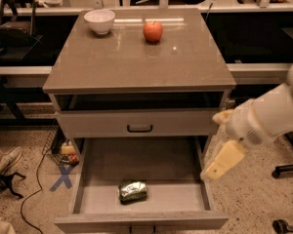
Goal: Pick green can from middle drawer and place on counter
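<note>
On its side on the flat floor of the middle drawer (176,199): green can (133,191), close to the front wall, a little left of centre, touching neither side wall. Bare grey floor all round it, most of it behind and to the right. Drawer pulled out, open at the top, tall walls left and right, front rim lowest in view.

Directly above, a shallower drawer front (97,123) with a black loop handle (139,128); over that, a dark open slot under the slab.

Gripper (223,160) at the right, on a pale arm (268,116) reaching in from the right edge of the view, overlapping the right wall of the middle drawer, well apart from the can. Spread or closed: spread.

On the counter surface (136,67), toward the back: white bowl (99,21) at left, red apple (153,31) near centre, apart from each other. Front half bare up to the overhanging edge.

On the speckled ground left of the cabinet: blue cross (63,177).
</note>
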Action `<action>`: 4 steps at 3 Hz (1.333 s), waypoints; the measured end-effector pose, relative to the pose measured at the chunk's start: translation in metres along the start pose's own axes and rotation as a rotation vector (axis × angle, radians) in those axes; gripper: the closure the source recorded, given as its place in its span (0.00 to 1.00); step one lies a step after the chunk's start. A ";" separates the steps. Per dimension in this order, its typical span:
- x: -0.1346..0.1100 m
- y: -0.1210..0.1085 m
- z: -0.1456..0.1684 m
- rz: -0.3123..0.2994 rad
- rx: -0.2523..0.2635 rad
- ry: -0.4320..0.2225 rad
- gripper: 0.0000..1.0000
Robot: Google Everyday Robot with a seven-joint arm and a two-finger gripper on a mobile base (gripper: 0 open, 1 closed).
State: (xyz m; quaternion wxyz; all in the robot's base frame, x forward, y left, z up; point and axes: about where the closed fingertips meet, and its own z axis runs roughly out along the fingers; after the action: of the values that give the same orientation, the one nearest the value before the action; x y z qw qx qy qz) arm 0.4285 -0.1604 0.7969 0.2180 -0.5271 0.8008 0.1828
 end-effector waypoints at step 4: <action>0.030 -0.022 0.117 -0.011 -0.005 0.004 0.00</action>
State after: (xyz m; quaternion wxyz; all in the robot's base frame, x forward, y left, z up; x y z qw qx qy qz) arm 0.4571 -0.1304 0.6816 0.2158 -0.5326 0.7978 0.1825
